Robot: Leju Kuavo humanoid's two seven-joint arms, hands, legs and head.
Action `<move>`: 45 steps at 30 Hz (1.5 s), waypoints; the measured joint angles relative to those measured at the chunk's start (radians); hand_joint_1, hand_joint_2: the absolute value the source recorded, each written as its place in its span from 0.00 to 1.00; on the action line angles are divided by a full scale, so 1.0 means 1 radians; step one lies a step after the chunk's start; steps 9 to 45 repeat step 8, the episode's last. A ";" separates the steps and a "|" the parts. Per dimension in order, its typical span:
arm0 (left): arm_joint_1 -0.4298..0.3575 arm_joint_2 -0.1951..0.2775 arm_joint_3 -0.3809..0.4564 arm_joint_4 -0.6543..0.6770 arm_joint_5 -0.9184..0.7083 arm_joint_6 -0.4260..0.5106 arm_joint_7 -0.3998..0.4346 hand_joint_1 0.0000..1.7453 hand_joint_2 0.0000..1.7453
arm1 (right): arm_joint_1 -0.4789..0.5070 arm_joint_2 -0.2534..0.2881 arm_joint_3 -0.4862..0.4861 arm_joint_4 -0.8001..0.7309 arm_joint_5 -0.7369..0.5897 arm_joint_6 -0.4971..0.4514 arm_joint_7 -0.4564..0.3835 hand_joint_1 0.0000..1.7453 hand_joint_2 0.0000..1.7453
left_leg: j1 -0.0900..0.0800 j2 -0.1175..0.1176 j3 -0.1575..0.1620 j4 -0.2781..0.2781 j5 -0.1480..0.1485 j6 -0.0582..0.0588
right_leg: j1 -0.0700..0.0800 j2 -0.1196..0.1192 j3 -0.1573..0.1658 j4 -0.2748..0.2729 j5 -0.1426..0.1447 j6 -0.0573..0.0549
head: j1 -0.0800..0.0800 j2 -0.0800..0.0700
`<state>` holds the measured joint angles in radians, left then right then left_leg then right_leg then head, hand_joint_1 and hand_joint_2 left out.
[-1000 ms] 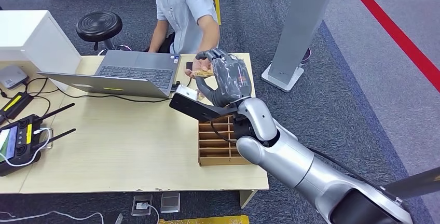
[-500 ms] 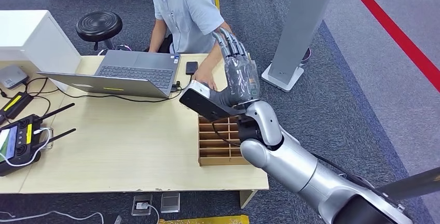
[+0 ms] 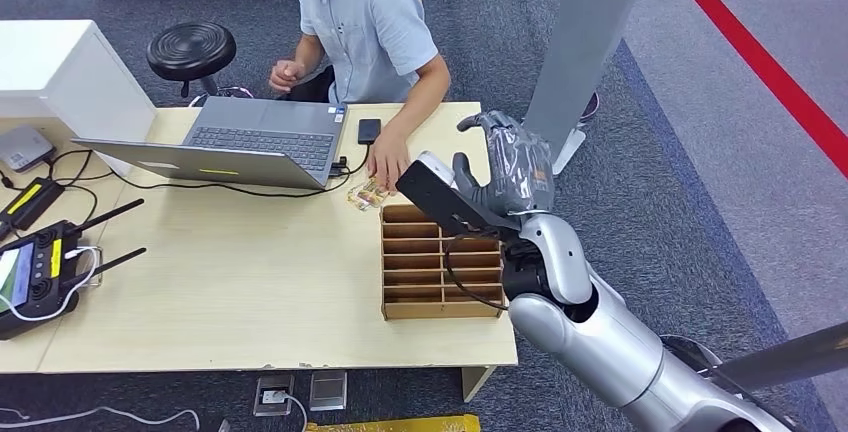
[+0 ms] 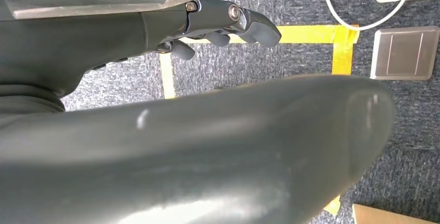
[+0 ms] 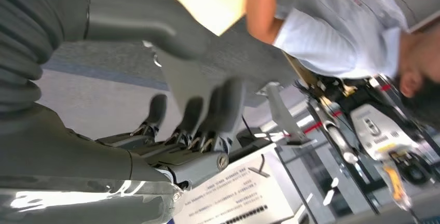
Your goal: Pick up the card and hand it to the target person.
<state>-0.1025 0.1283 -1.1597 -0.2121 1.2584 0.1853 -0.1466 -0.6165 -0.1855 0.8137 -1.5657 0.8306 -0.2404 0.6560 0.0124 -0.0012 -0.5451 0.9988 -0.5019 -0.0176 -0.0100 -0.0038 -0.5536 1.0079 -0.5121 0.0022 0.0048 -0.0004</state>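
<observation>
Right robot hand [image 3: 505,167] hangs above the right end of the desk [image 3: 230,292], just past the far right corner of the wooden slotted organizer [image 3: 440,262]. Its fingers are loosely curled with gaps between them, the thumb standing apart, and nothing sits in the palm; in the right wrist view the robot hand [image 5: 192,115] shows the same, dark fingers [image 5: 228,105] bent with only air between them and the thumb. It touches neither the desk nor the organizer.

The card [image 3: 368,195] lies flat on the desk at about 9 o'clock from the right robot hand, just beyond the organizer's far left corner. The person's hand [image 3: 388,165] rests on the desk right beside it, fingertips at or over the card's far edge; whether they press it I cannot tell. The person [image 3: 365,22] sits at 12 o'clock behind the desk, the other fist raised near the laptop [image 3: 235,142]. A black phone [image 3: 369,130] lies by the laptop's right side.

Left robot hand [image 4: 218,27] hangs low over grey carpet with yellow tape lines [image 4: 290,35], fingers curled inward and holding nothing.
</observation>
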 joint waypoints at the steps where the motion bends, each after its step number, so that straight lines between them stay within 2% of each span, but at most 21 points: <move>1: 0.000 0.001 0.000 0.000 0.000 0.000 0.000 0.00 0.00 | 0.007 -0.007 -0.003 -0.013 -0.005 0.015 0.009 1.00 1.00 | 0.000 0.000 0.000 0.000 0.000 0.000 | 0.000 0.000 0.000 0.000 0.000 0.000 | 0.000 0.000; 8: 0.000 0.004 0.000 0.000 0.002 0.000 0.000 0.00 0.00 | 0.059 -0.040 -0.010 -0.079 -0.029 0.080 0.037 1.00 1.00 | 0.000 0.000 0.000 0.000 0.000 0.000 | 0.000 0.000 0.000 0.000 0.000 0.000 | 0.001 0.000; 45: 0.000 0.004 0.000 0.000 0.002 0.000 0.000 0.00 0.00 | 0.059 -0.040 -0.010 -0.079 -0.029 0.080 0.037 1.00 1.00 | 0.000 0.000 0.000 0.000 0.000 0.000 | 0.000 0.000 0.000 0.000 0.000 0.000 | 0.001 0.000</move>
